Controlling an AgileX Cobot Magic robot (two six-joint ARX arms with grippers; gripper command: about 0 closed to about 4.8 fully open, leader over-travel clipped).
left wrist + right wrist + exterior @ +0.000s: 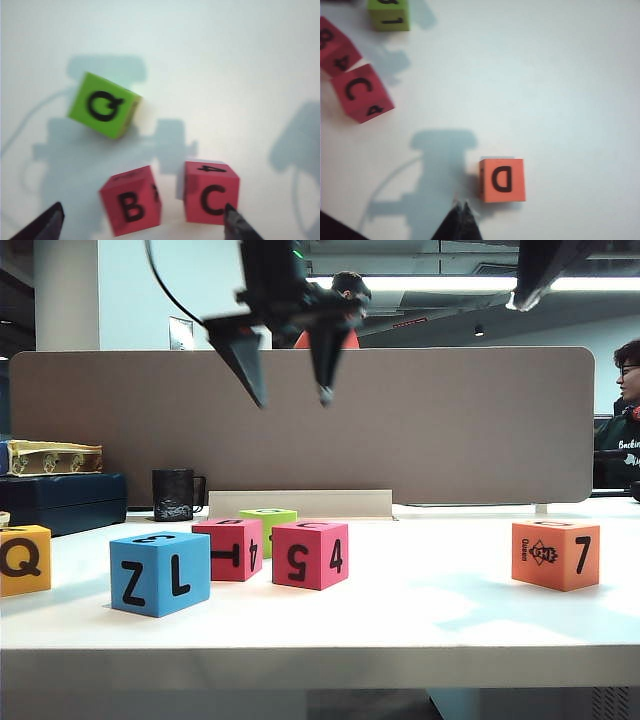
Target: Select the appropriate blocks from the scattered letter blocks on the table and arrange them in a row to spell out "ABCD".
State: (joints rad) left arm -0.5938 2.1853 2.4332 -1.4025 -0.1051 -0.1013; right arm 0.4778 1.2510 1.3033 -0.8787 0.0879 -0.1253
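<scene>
Left tool (290, 395): high in the upper centre of the exterior view, well above the tabletop (420, 610), its two dark fingers spread apart with nothing between them. In the left wrist view those fingertips (235, 222) sit at the lower corners of the frame, and the red B block (131, 206) and pink-red C block (211, 196) lie just beside each other in the lower middle, between the two tips. The C block is partly under one tip. The lime-green block (104, 105) sits apart from them, upper left.

Right tool (461, 220): fingers pressed together to a point, holding nothing. The orange D block (502, 180) sits just beside it in the lower centre of the right wrist view, not touching. In the exterior view only a dark piece of that arm shows at the upper right corner, while the orange block stands alone at right, well apart from the cluster.

Yellow-orange Q block (24, 560): far left edge of the exterior view. Blue Z block (160, 572): front left, not needed.

Judgement for you: the left tool is the nearer one to B and C, both almost straight below it; D belongs to the right tool. The C block's faces are nearly square to the line between the left fingers and B's only slightly turned, so you would likely need little or no wrist turn before descending.
</scene>
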